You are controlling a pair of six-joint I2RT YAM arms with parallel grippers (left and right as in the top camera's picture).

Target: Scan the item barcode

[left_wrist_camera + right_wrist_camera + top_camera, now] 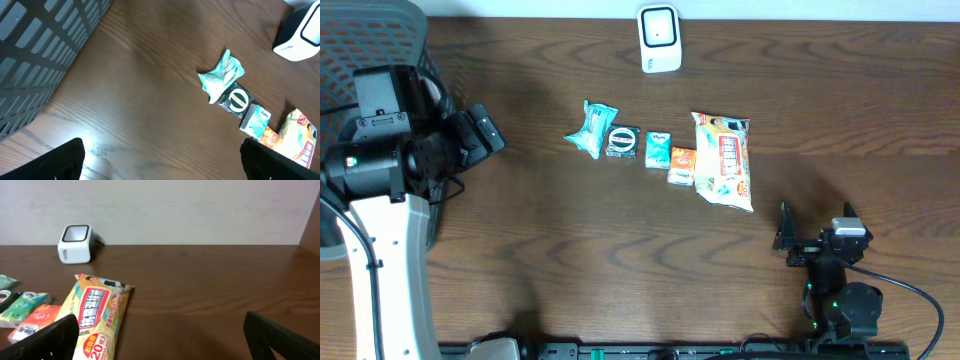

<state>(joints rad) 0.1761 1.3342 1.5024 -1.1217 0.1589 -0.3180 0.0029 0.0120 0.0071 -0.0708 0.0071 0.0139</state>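
Observation:
A white barcode scanner (659,38) (299,35) (75,243) stands at the table's far edge. Before it lies a row of items: a crumpled teal packet (592,129) (221,76), a dark packet with a round label (622,141) (237,100), a small teal box (658,149) (256,121), an orange packet (682,165) (35,321) and a large yellow wipes pack (724,160) (95,315). My left gripper (480,135) (162,165) is open, well left of the row, holding nothing. My right gripper (817,228) (165,340) is open near the front right, just short of the wipes pack.
A grey plastic basket (370,30) (35,60) stands behind the left arm at the table's left edge. A pale wall (200,210) rises behind the scanner. Bare dark wood (620,250) spreads between the row and the front edge.

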